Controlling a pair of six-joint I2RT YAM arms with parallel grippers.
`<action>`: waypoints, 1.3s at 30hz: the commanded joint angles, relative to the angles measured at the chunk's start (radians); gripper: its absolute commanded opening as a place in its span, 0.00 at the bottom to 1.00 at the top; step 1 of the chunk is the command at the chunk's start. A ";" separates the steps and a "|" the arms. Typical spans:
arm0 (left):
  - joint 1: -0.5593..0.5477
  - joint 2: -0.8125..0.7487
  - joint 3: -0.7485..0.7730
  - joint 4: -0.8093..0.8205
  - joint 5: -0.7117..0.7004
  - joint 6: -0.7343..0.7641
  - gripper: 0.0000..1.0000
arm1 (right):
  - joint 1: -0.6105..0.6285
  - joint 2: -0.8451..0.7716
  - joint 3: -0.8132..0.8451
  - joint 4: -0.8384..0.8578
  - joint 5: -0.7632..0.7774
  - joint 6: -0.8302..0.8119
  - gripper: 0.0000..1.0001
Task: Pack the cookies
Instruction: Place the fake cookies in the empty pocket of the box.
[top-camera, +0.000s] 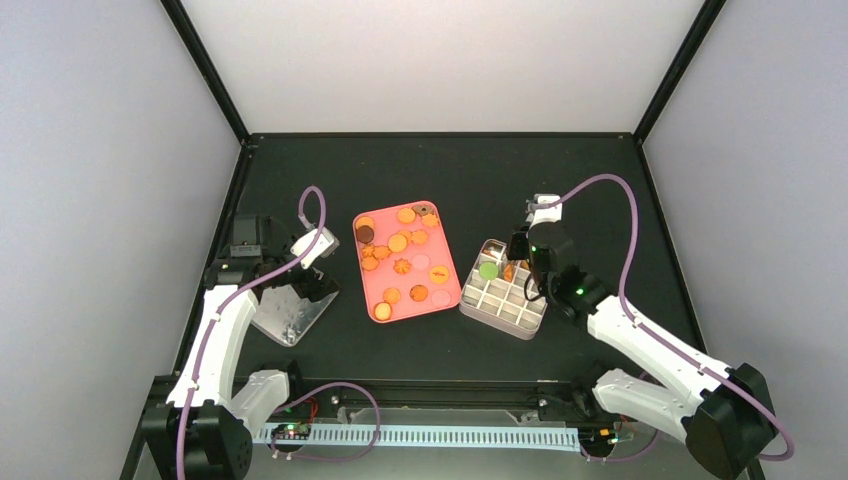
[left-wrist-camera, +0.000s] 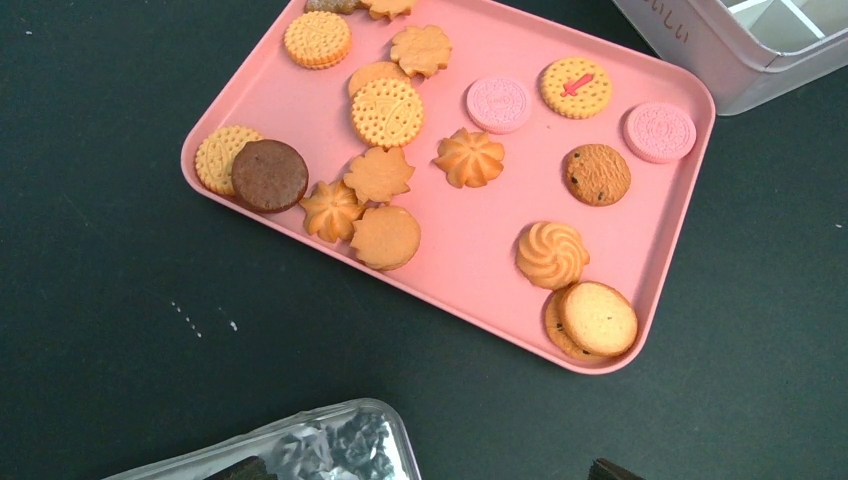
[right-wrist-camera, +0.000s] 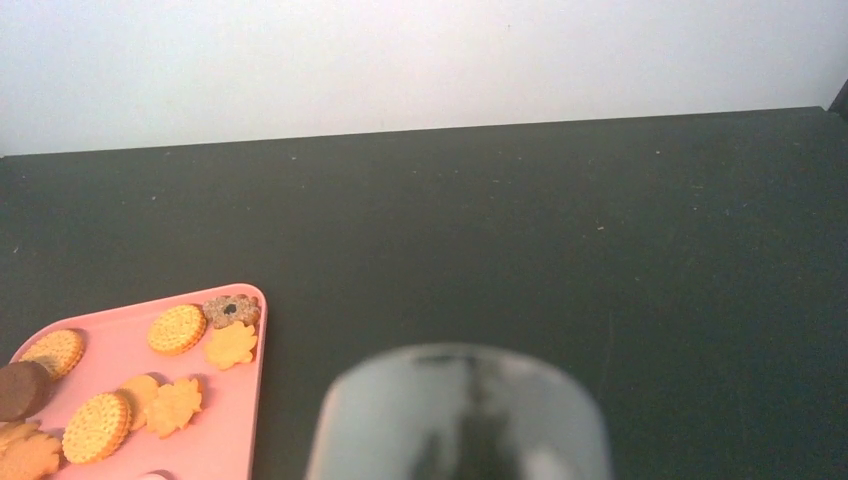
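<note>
The left arm rose from its base at the table's (top-camera: 450, 170) 7 o'clock corner. Its upper link leaned away from the near edge, and its wrist folded back toward 4 o'clock. That put the left gripper (top-camera: 318, 287) above the far end of a shiny metal lid (top-camera: 290, 318), which lay flat at 8 o'clock of the pink tray (left-wrist-camera: 500, 215). In the left wrist view only the two dark fingertips showed at the bottom edge. They were spread wide, with nothing held between them.

The right arm reached from its base at 5 o'clock, stretched low toward 11 o'clock. The right gripper (top-camera: 517, 258) sat over the 1 o'clock corner of the divided box (top-camera: 470, 290). Its fingers were hidden in both views: a blurred grey shape filled the bottom of the right wrist view, so whether the jaws were closed could not be told.

Most of the cookies (left-wrist-camera: 387, 112) lay loose on the tray in the middle of the table. They were mostly golden, with a dark brown one (left-wrist-camera: 269, 175) at its 9 o'clock edge and two pink ones (left-wrist-camera: 498, 103) toward 4 o'clock. The box stood just beside the tray at 3 o'clock. A green cookie (top-camera: 487, 270) lay in one of its far compartments, and an orange piece (top-camera: 510, 270) lay just beside the right gripper.
</note>
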 joint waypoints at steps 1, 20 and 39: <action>0.007 0.011 0.028 -0.012 0.008 0.010 0.84 | -0.007 0.004 0.013 0.048 -0.001 -0.001 0.10; 0.006 0.016 0.034 -0.013 0.018 0.002 0.84 | -0.008 -0.055 0.029 0.024 -0.040 -0.008 0.34; 0.007 0.024 0.051 -0.014 0.017 -0.007 0.84 | 0.076 -0.152 -0.007 -0.005 -0.197 -0.050 0.36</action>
